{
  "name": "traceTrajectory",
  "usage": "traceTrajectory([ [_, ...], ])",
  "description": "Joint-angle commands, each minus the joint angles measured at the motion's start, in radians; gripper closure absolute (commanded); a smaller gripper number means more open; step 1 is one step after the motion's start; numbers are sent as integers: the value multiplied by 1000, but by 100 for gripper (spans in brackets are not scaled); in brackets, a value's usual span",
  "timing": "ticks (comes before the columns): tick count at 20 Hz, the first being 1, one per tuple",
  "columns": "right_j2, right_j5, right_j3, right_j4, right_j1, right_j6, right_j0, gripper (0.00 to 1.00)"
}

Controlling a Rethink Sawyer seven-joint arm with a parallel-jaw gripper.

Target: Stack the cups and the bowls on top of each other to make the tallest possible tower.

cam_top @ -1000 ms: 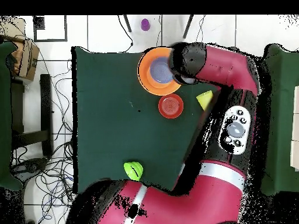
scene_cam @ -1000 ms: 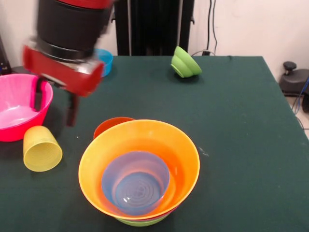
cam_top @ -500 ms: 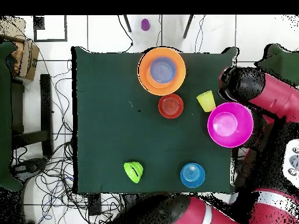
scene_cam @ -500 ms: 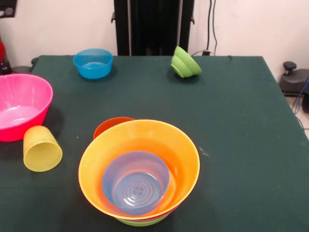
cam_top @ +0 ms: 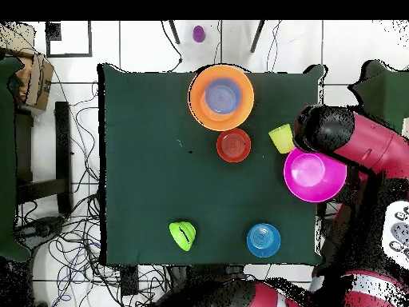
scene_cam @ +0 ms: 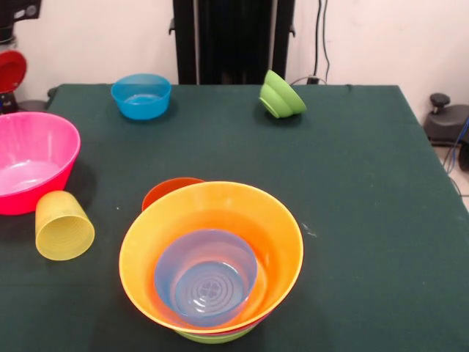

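Hidden and cut-off parts, both views.

The tower's base shows just above the front view's lower edge; its lime-green bowl (scene_cam: 216,336) is seen only as a thin sliver under the orange bowl (scene_cam: 278,227). The red-orange bowl (scene_cam: 170,192) is largely hidden behind the orange rim in the front view. The big pink bowl (scene_cam: 37,158) is cropped by the left edge there. In the overhead view, the arm (cam_top: 351,144) covers part of the pink bowl's rim; the gripper end is not made out, so its state cannot be told. A red part (scene_cam: 10,70) is clipped at the front view's upper left.
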Motion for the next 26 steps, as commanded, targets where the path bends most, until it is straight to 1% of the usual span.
traceTrajectory([
  [1, 100, -53, 150, -82, -18, -37, 56, 0],
  [4, 90, -56, 145, -83, -10, 4, 76, 0],
  [19, 101, -106, 137, -71, 29, 24, 92, 0],
  [22, 120, -135, 158, -70, 24, 10, 80, 0],
  [24, 127, -165, 187, -86, 12, -10, 78, 0],
  [26, 118, -197, 211, -89, 5, 10, 83, 0],
])
